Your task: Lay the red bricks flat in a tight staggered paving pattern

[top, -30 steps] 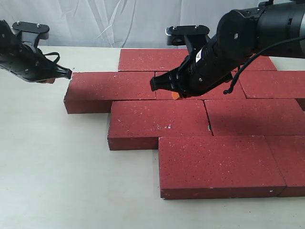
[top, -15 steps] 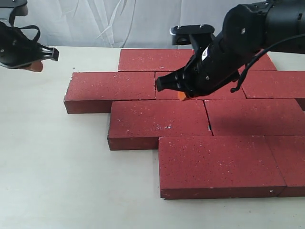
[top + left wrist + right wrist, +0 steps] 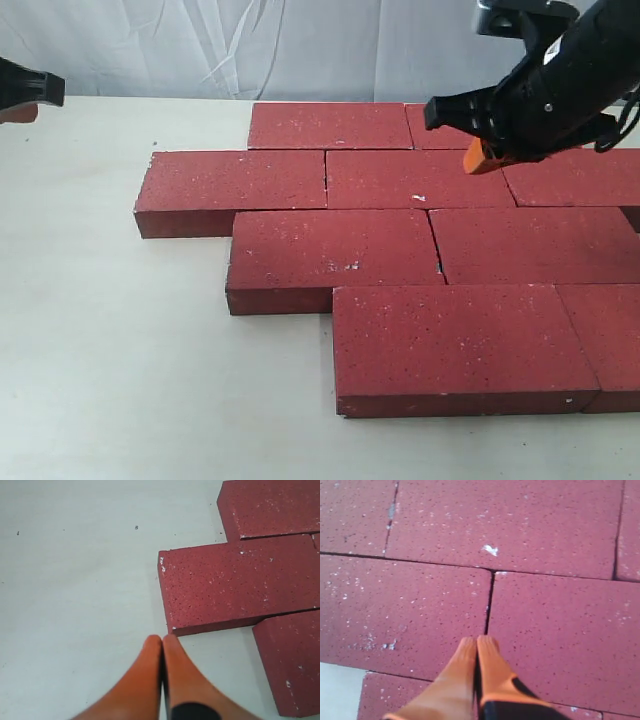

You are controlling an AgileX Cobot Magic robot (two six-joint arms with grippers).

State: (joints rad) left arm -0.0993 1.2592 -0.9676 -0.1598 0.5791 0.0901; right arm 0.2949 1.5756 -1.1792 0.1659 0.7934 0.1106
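Several dark red bricks (image 3: 400, 250) lie flat in four staggered rows with tight seams. The leftmost brick (image 3: 235, 185) of the second row ends the pattern on the left, and it also shows in the left wrist view as a brick (image 3: 240, 582). My left gripper (image 3: 18, 110) hangs at the far left edge, apart from the bricks, its orange fingers (image 3: 150, 665) shut on nothing. My right gripper (image 3: 480, 158) hovers over the back right bricks. Its fingers (image 3: 492, 665) are shut and empty above a seam between two bricks (image 3: 410, 610).
The bricks rest on a pale table (image 3: 120, 330), which lies bare to the left and front of them. A white cloth backdrop (image 3: 200, 40) closes off the far side. The pattern runs past the right edge of the exterior view.
My left gripper has drawn back leftward from the leftmost brick's corner. My right gripper has risen from the middle of the pattern and moved right and toward the back.
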